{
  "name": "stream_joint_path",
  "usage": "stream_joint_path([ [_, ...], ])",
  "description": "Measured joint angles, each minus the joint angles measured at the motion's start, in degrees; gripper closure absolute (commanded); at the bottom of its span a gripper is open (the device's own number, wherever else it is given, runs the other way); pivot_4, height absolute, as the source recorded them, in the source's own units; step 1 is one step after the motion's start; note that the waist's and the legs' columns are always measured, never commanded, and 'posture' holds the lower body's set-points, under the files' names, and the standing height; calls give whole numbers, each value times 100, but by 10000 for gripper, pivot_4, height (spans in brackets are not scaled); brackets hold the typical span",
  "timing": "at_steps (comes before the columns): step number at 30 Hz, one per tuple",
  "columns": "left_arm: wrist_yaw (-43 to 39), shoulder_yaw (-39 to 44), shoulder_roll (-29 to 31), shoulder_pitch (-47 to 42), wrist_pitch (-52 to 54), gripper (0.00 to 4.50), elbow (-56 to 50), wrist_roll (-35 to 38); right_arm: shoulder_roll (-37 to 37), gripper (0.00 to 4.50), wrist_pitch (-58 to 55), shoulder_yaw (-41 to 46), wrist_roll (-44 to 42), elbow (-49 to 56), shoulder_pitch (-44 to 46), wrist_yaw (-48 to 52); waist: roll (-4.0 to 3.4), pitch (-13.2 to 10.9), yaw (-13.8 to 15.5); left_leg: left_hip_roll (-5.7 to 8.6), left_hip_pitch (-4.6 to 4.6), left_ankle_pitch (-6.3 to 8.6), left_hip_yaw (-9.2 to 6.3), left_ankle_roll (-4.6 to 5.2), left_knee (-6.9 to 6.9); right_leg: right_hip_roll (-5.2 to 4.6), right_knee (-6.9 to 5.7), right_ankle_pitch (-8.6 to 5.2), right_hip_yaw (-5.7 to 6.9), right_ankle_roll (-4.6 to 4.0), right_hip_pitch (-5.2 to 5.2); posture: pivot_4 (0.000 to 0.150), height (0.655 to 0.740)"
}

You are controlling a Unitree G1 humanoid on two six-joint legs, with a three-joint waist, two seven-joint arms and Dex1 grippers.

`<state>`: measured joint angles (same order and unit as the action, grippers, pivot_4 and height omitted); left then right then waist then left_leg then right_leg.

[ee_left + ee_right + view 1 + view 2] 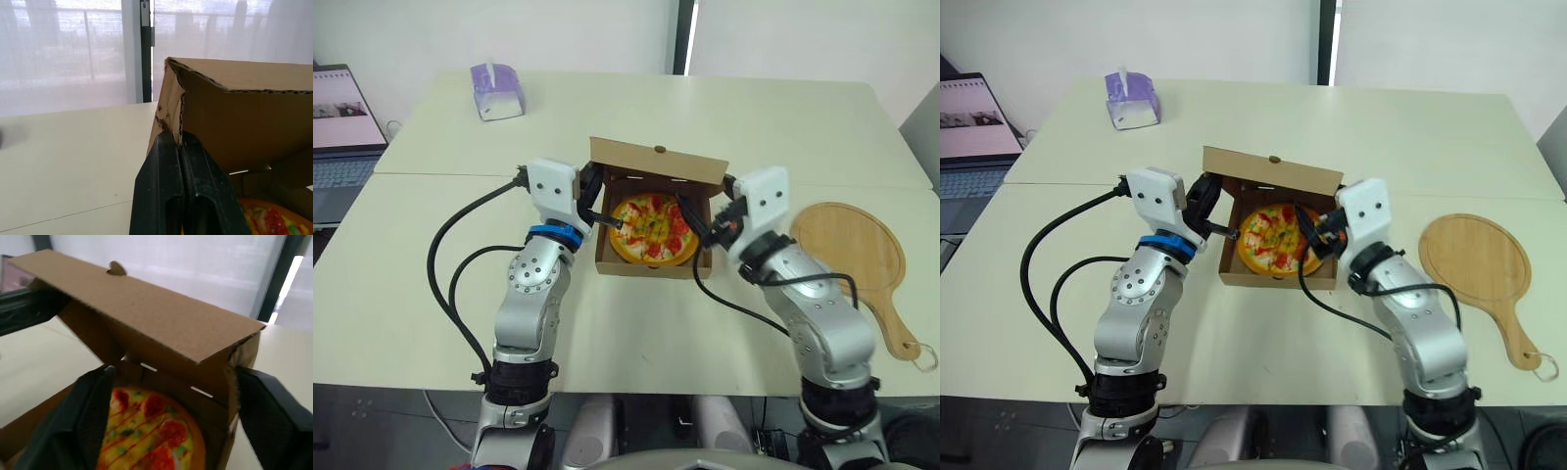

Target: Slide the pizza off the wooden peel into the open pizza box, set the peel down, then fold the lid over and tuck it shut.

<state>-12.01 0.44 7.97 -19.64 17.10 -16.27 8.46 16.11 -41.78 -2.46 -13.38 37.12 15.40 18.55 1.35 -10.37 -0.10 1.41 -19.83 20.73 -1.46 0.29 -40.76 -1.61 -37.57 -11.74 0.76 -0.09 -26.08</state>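
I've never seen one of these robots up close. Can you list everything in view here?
table: one, cream, with a seam across it, under most items
pizza box: one, brown cardboard, middle of the table, its lid half raised
pizza: one, yellow with red and green toppings, inside the box
peel: one, light wood, flat on the table to the robot's right
tissue box: one, purple and white, far left part of the table
laptop: one, dark, screen lit, at the left edge
left gripper: one, black, jaws shut, at the lid's left side flap
right gripper: one, black, jaws open, at the box's right side
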Motion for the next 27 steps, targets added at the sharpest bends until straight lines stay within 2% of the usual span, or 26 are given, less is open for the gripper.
stream_joint_path([
  [4,-6,9,53,27,-13,45000,0,10,1072,290,34,461,-699,-3,-307,1203,0,0,9,0,6,6,1,11,-2,3,7,1,0,2,9,1500,7400],
  [7,-7,22,79,61,-38,45000,0,16,1953,290,461,682,-1018,-508,-220,2310,0,0,-3,-16,22,7,-1,14,1,23,37,2,1,2,39,1500,7400],
  [9,-6,27,82,99,-52,45000,0,16,2271,3976,733,822,-1103,-1082,76,2836,0,-1,-10,-22,46,8,0,16,4,29,47,2,0,2,63,1500,7400],
  [11,-6,22,82,110,-59,45000,1,17,2540,9684,1059,842,-1093,-1641,452,3234,1,-2,2,-22,67,10,-2,18,11,30,53,2,2,2,82,1500,7400],
  [17,7,-10,60,153,-126,45000,4,13,2360,31290,1843,844,-784,-4037,2437,3219,2,-2,2,-19,84,12,13,21,12,24,52,8,-14,8,89,1500,7400],
  [20,5,-22,52,149,-171,45000,20,8,1918,43087,1870,790,-816,-5087,3429,3250,2,-2,4,-22,79,1,14,0,20,22,52,10,-14,4,80,1500,7400],
  [21,6,-18,56,147,-190,45000,32,6,1838,44899,1857,736,-817,-5311,3636,3325,1,-2,5,-22,78,0,14,-1,20,22,53,10,-13,4,79,1500,7400],
  [24,3,-16,58,140,-260,45000,83,6,1678,44899,1656,543,-833,-5840,4049,3700,1,-2,18,-20,73,1,13,1,26,15,62,11,-10,4,78,1500,7400],
  [27,4,-14,56,139,-277,45000,92,9,1598,44899,1340,322,-904,-5997,4058,4139,1,-2,46,-15,63,4,12,5,26,5,66,11,-7,6,73,1500,7400],
])
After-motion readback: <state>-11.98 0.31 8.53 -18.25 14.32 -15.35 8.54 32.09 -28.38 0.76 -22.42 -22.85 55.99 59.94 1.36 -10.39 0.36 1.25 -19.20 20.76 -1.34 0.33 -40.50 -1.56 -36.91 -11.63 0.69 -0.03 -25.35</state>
